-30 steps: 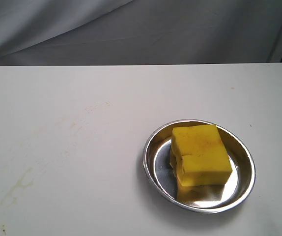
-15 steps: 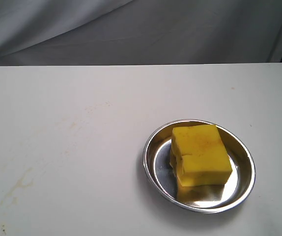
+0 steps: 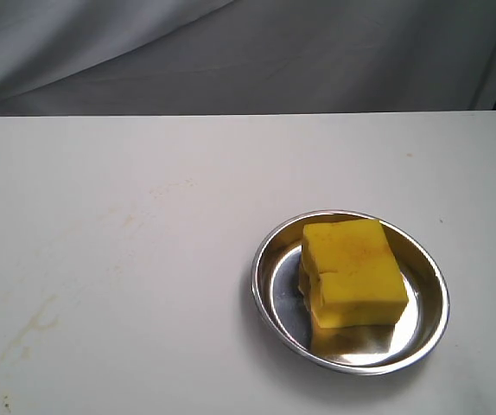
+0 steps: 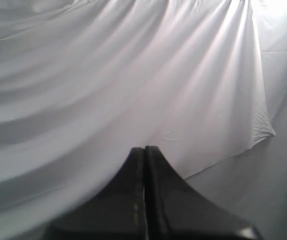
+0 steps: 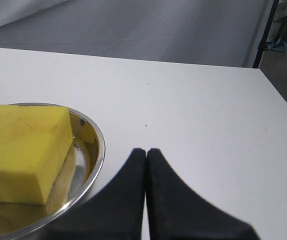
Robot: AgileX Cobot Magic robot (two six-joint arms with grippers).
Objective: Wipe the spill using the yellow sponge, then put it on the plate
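Both grippers have their jaws pressed together, holding nothing: the left gripper (image 4: 144, 150) faces only grey cloth (image 4: 108, 75), and the right gripper (image 5: 146, 151) hangs just beside the plate (image 3: 257, 290). The yellow sponge (image 3: 353, 271) lies inside the plate. The table (image 3: 187, 328) shows only faint tan streaks (image 3: 36, 324) well apart from the plate, so I'd say wiping and placing are done and no further move is needed.

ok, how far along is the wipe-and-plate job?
Done: the thick yellow foam sponge lies in the round stainless-steel plate. No orange-brown blotch shows on the white table, only faint tan streaks.
In hand: nothing. The left gripper is shut, facing grey cloth. The right gripper is shut and empty, beside the plate.
Left: apparently nothing.
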